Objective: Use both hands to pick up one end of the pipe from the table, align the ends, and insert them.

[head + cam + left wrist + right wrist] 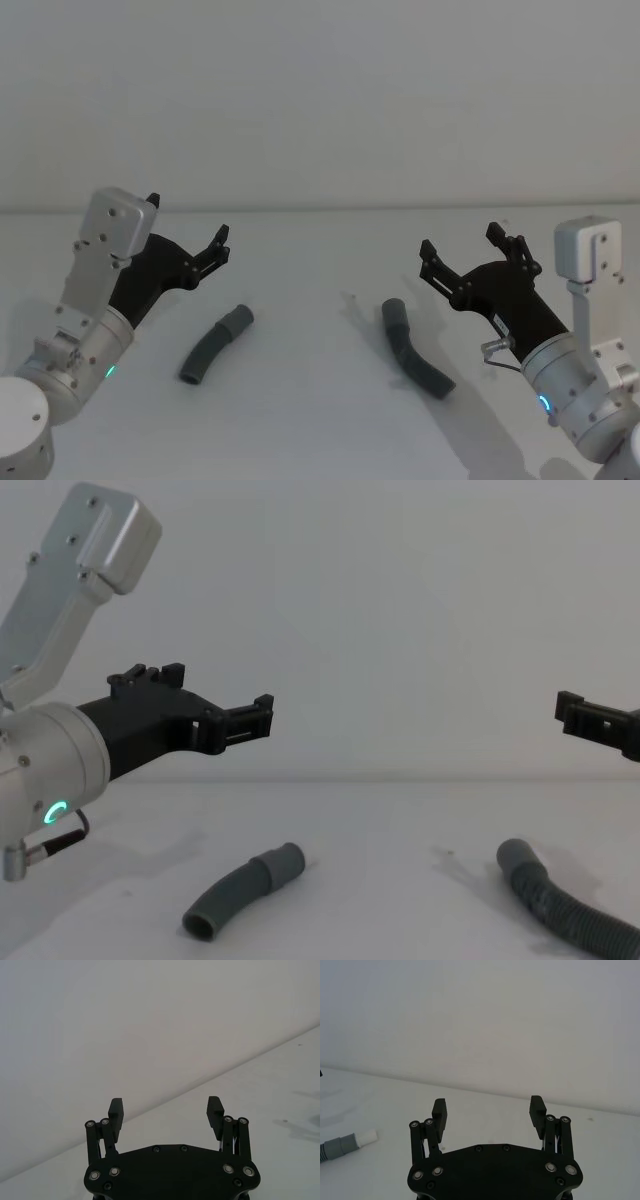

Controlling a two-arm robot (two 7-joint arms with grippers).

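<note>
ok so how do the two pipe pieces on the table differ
The left pipe piece is shorter and gently curved; the right pipe piece looks longer with a sharper bend. In the chest view the right one looks ribbed, the left one smooth. Both are dark grey, lying on the table.

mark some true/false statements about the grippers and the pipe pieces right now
1. The left gripper and the right gripper are both open. True.
2. The right gripper is clamped on a pipe piece. False: it hangs above the table and holds nothing.
3. The left pipe piece and the right pipe piece both lie on the table. True.
4. The two pieces are inserted into each other. False: they lie apart, with bare table between them.
</note>
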